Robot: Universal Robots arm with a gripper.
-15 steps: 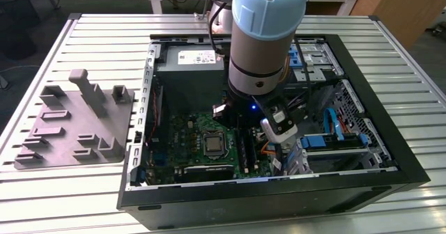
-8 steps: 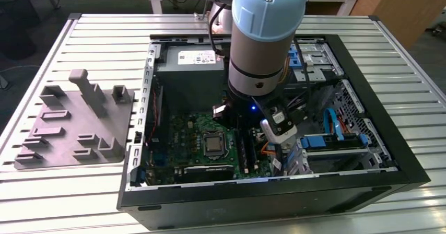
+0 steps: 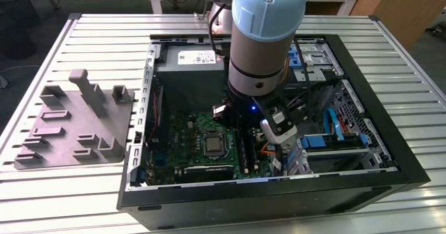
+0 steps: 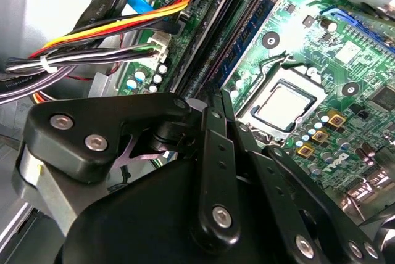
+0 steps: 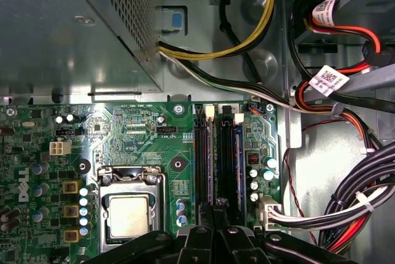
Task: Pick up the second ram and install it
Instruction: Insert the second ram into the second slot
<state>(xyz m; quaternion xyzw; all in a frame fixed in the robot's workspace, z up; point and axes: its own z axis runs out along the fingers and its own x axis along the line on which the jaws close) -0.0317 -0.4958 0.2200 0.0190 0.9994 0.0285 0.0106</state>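
While the arm hangs inside the open PC case (image 3: 362, 140), its gripper (image 5: 213, 230) looks pinched together over the slot rails (image 5: 213, 153); the second ram (image 5: 239, 153) seems seated there already; any tilt could jam it against the latches.

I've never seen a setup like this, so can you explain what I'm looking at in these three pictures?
A robot arm reaches down into an open computer case lying on a slatted metal table. The exterior view looks on from off the arm; both wrist views ride near the arm's wrist and look down past the black gripper at the green motherboard, with its processor and long black memory slots. A memory stick already stands in one slot. Bundled cables run alongside. On the table at the exterior view's left lies a grey fixture tray.
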